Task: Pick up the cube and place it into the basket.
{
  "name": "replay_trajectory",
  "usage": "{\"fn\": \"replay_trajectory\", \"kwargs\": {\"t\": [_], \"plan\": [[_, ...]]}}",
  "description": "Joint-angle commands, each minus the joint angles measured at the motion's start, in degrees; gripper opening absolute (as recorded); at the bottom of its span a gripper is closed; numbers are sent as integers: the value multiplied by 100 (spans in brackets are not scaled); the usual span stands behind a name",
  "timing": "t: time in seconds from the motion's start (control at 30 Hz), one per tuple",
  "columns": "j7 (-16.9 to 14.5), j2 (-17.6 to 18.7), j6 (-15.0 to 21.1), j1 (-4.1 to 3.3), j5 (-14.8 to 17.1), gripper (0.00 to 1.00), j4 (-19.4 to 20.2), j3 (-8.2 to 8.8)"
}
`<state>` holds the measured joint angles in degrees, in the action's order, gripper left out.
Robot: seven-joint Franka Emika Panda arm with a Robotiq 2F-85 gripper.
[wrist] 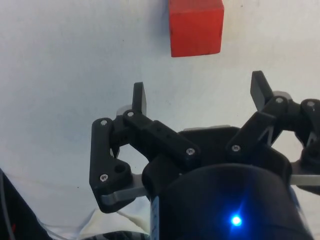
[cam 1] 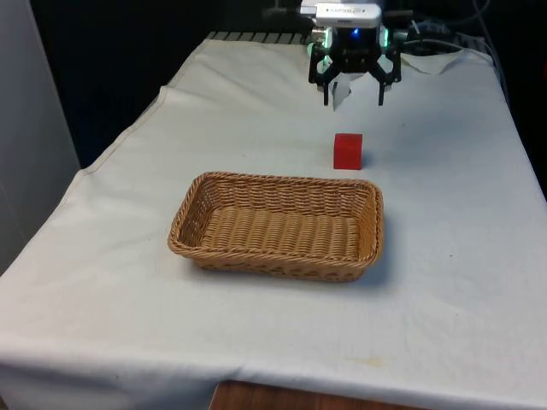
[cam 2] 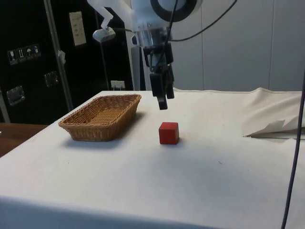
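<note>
Seen from the front, the oblong woven wicker basket (cam 1: 275, 226) sits near the middle of the cloth-draped worktop (cam 1: 444, 282), its ribbed walls flaring outward. Just behind its right corner stands the smooth, sharp-edged red cube (cam 1: 348, 150), untouched. Above and beyond hangs the black gripper (cam 1: 352, 95), fingers spread apart and empty. An off-centre descent could nudge the cube sliding across the soft cloth.

Bare white cloth surrounds the small red cube (cam 1: 348, 151); the black pincer (cam 1: 353, 95) hangs above, spread, nothing between. The woven wicker basket (cam 1: 278, 254) sits near.
</note>
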<state>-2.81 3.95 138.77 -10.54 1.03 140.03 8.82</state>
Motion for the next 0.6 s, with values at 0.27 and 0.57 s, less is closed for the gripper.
{"fn": "replay_trajectory", "kwargs": {"t": [0.27, 0.57], "plan": [[115, 172, 189, 0, 23, 100, 17, 0], [195, 361, 424, -6, 29, 100, 34, -17]]}}
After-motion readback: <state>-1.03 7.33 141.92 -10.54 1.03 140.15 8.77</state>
